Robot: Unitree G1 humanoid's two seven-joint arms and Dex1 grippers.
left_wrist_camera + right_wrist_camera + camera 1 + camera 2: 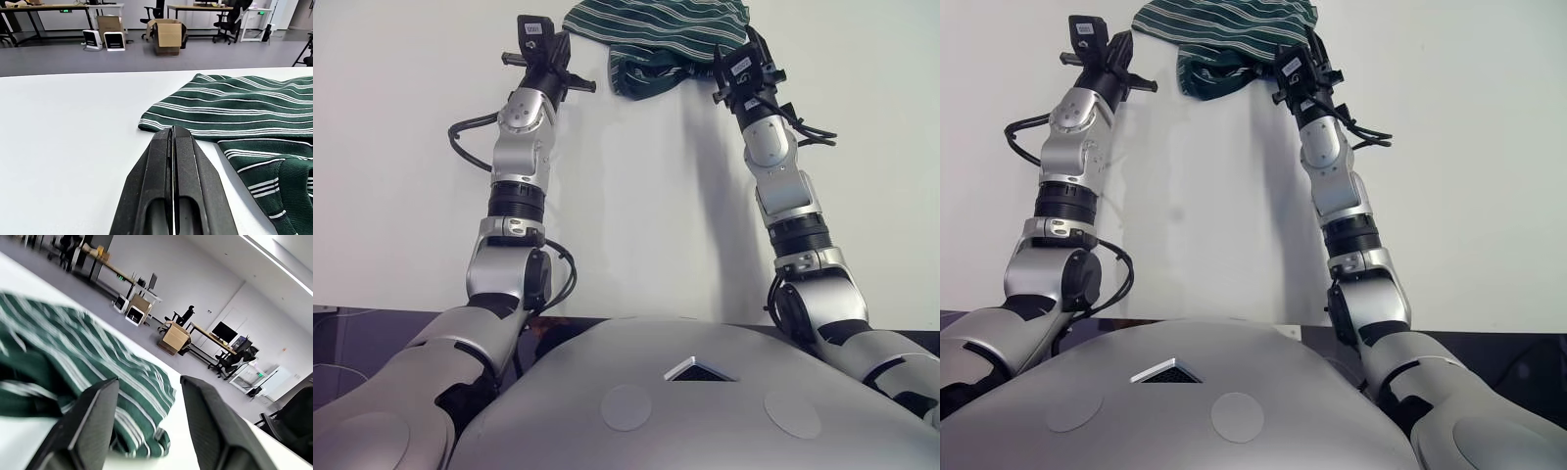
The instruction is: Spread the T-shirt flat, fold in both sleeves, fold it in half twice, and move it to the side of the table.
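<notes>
beside crumpled t-shirt (656, 39), both grippers

The left arm (519, 166) and right arm (783, 186) are silver shells with black ribbed joint bands; black cables (455, 128) loop out at 9 and 3 o'clock. White labels (532, 29) mark the black wrists, and the left gripper (172, 129) and right gripper (149, 382) have matte black tapered fingers.

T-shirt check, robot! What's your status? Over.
Left pincer shut, empty, beside the T-shirt. Right pincer open at its near edge. T-shirt bunched on the table, not spread yet.
</notes>
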